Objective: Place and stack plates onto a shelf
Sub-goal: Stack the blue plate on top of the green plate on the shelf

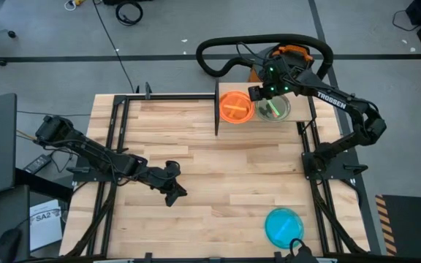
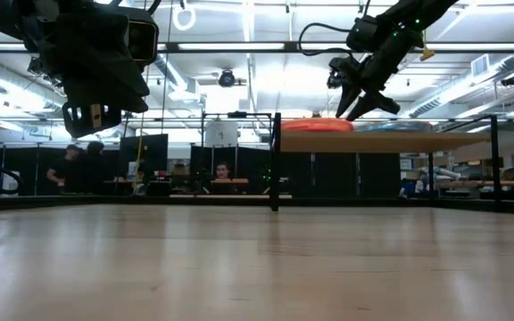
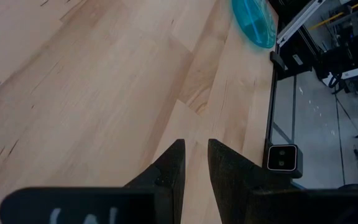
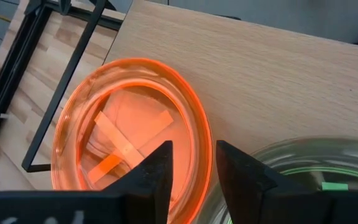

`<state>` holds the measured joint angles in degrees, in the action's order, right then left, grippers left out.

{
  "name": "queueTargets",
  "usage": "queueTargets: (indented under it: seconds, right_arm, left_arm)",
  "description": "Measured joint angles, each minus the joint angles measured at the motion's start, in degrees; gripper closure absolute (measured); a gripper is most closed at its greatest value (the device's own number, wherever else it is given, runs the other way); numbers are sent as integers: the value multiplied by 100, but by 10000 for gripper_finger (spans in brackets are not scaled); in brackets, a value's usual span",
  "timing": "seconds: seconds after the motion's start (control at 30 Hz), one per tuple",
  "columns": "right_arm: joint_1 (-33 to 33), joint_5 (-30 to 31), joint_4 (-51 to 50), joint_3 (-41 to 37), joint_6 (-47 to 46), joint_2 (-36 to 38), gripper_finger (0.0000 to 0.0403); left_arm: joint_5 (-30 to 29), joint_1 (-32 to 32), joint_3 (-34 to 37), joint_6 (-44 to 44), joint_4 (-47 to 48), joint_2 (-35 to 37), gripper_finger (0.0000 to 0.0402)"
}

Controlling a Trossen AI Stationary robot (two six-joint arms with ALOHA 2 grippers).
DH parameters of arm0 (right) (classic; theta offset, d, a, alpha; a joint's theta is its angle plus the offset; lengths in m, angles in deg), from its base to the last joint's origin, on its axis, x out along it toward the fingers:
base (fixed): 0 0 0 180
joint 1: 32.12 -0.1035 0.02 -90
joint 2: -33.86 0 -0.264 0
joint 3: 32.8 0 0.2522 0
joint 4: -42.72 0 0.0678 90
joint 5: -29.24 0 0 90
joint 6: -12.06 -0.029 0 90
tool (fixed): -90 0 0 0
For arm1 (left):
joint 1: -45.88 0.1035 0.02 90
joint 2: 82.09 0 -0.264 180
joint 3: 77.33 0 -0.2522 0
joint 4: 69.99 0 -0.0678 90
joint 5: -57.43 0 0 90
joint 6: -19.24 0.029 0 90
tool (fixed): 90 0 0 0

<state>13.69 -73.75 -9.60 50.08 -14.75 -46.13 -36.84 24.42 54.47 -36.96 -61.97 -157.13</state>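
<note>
The shelf (image 1: 229,89), a light-wood board on a black frame, stands at the table's far edge. A nested stack of orange plates (image 1: 236,107) sits on its left half, and a pale green stack (image 1: 273,108) sits to its right. A blue plate (image 1: 283,225) lies flat on the table near the near edge. My right gripper (image 4: 192,158) is open and hovers just above the shelf. Its fingers stand either side of the orange plates' (image 4: 129,137) rim, beside the green stack (image 4: 309,180). My left gripper (image 1: 175,191) is part open, low over the table's middle. No pink plates show.
The shelf's black frame posts (image 1: 217,109) rise at its left end. Black rails (image 1: 115,139) run along the table's left, far and right sides. Bare wooden tabletop (image 3: 104,93) lies between my left gripper and the blue plate (image 3: 253,22). People sit far behind the table (image 2: 221,174).
</note>
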Motion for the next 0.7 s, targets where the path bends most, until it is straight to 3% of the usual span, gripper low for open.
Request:
queueTargets:
  seconds: [0.47,0.7]
  right_arm:
    - [20,-169,-5,0,-3,11,273]
    - [-187,-329,-8,0,0,376,272]
  left_arm:
    - [0,0,0,0,0,0,326]
    - [0,0,0,0,0,0,326]
